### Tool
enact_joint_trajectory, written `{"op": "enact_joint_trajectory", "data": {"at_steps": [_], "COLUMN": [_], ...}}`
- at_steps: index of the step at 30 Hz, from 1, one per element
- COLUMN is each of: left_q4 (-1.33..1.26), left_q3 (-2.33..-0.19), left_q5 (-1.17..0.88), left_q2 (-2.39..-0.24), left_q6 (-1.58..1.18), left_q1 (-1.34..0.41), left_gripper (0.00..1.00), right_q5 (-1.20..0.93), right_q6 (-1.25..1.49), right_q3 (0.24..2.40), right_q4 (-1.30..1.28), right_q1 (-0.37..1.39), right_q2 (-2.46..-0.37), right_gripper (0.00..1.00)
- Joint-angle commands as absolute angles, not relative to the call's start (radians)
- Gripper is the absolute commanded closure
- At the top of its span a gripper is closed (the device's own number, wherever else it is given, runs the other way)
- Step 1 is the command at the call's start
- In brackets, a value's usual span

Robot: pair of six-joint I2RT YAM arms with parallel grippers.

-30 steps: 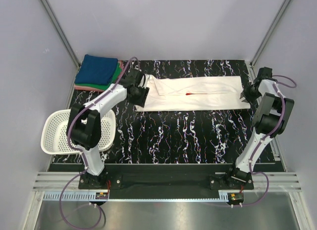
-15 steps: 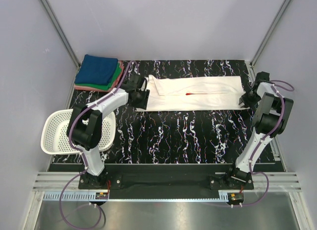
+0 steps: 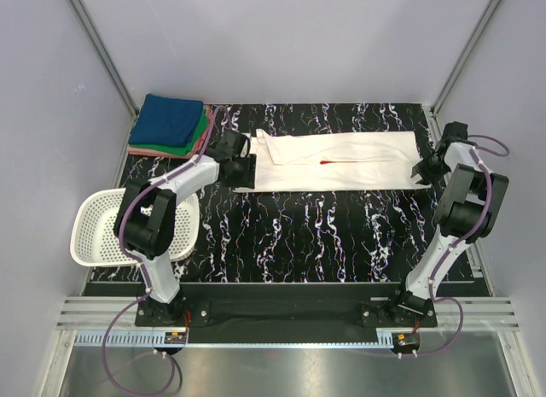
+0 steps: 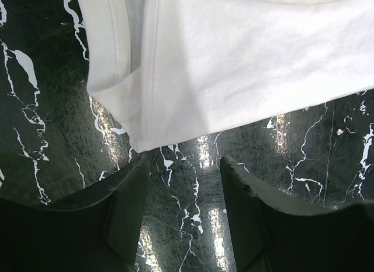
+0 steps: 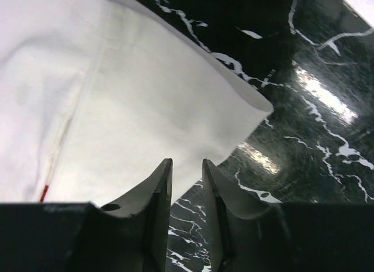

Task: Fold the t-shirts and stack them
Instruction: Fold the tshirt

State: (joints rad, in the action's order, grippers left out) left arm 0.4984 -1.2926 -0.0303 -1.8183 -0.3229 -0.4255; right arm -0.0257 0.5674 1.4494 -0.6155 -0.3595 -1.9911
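The white t-shirt [image 3: 337,160] lies folded into a long strip across the back of the black marbled table [image 3: 299,235], a thin red sliver showing at its middle. My left gripper [image 3: 248,167] is at the strip's left end. In the left wrist view it [image 4: 184,161] is open over bare table, its tips just short of the shirt's corner [image 4: 234,67]. My right gripper [image 3: 420,170] is at the right end. In the right wrist view its jaws [image 5: 187,162] stand narrowly apart at the cloth's near edge [image 5: 117,96], with nothing between them.
A stack of folded shirts [image 3: 171,124], blue on top of green and pink, sits at the back left corner. A white mesh basket [image 3: 98,235] stands at the left edge beside the left arm. Grey walls close in the left, back and right sides.
The left gripper has come down a little at the shirt's left end and opened wider. The right gripper's jaws have parted slightly. The shirt has stayed flat in place.
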Motion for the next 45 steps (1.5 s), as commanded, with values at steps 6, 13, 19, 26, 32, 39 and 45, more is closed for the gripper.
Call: {"op": "enact_joint_trajectory", "data": {"at_steps": [6,13,19,26,32,39,45], "left_q4": [0.403,0.459,0.391,0.428,0.469,0.437,0.462], "left_q3": [-1.296,-1.310,-1.266,-1.310,-1.333,-1.327,-1.381], "left_q5": [-0.049,-0.028,-0.024,-0.087,-0.034,-0.040,-0.071], "left_q2": [-1.828,-1.853,-1.852,-1.790,-1.825,-1.859,-1.910], "left_q6": [-0.330,-0.318,-0.304,-0.259,-0.267,-0.294,-0.298], "left_q1": [-0.419,-0.419,-0.419,-0.420,-0.400,-0.377,-0.370], "left_gripper": [0.43,0.44,0.43,0.41,0.41,0.47,0.48], "right_q5": [-0.170,-0.167,-0.147,-0.106,-0.109,-0.101,-0.081], "right_q6": [0.506,0.471,0.471,0.462,0.466,0.462,0.468], "right_q3": [1.575,1.660,1.632,1.626,1.631,1.640,1.647], "right_q4": [-0.578,-0.606,-0.589,-0.604,-0.606,-0.614,-0.633], "right_q1": [-0.347,-0.342,-0.341,-0.341,-0.341,-0.341,-0.341], "right_q2": [-2.034,-2.134,-2.155,-2.158,-2.157,-2.157,-2.171], "right_gripper": [0.84,0.89,0.90,0.91,0.92,0.92,0.94]}}
